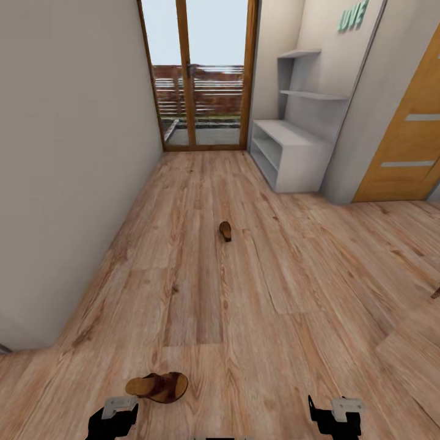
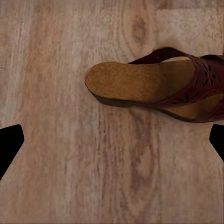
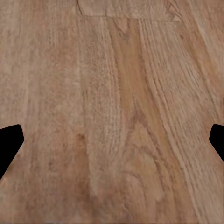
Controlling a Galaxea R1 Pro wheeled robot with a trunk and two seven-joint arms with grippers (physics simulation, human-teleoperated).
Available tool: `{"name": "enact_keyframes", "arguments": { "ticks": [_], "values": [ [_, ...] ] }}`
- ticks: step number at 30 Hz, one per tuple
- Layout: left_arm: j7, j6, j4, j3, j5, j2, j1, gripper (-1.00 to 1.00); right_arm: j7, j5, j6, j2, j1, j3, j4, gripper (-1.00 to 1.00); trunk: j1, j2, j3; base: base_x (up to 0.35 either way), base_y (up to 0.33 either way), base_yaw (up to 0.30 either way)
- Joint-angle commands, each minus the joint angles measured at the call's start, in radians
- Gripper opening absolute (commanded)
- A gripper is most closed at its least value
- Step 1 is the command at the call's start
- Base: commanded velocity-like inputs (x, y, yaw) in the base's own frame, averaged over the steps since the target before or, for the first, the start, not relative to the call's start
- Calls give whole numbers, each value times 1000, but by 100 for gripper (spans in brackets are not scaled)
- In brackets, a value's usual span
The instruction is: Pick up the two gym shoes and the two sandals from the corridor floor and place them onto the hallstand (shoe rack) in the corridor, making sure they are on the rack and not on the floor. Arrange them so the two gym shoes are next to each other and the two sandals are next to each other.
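Step in hand, by the look of it: picking up the near sandal (image 1: 157,387), lying flat on the corridor floor (image 1: 256,293) just ahead of the left tool (image 1: 113,421). Left tool spread wide and empty, fingertips (image 2: 9,142) at the edges of the wrist view, sandal (image 2: 158,84) off centre, beyond the gap between them. Best to shift forward until the footbed sits squarely between the fingers, turn the wrist about a quarter, then lower straight and close across the narrow width of the sole, clear of the perforated strap, which would likely flex. Right tool (image 1: 335,417) likewise wide, over bare planks. Second sandal (image 1: 225,231) well apart, mid-corridor. Hallstand (image 1: 287,153) far off by the right wall, near the glass door (image 1: 198,73); top and shelves apparently bare.
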Motion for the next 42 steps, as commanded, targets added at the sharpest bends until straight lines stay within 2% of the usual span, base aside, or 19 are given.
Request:
{"name": "enact_keyframes", "arguments": {
  "ticks": [1,8,19,31,42],
  "values": [
    [1,-3,1,-2,8,0,0,100,-3,0,-3,0,0,1,0,100,0,0,-1,249,154,0],
    [1,-3,2,-2,8,0,0,100,-3,0,-3,-1,0,1,0,100,0,0,-1,180,120,60],
    [4,-3,1,-2,8,0,0,100,-3,0,-3,-2,0,0,0,100,0,0,-1,12,7,240],
    [7,-3,1,-2,8,0,0,100,-4,0,-3,-4,-1,-1,0,100,0,0,-1,154,85,23],
    [7,-3,1,-2,8,0,0,100,-3,0,-3,-4,0,-1,0,100,0,0,-1,36,21,0]
  ]
}}
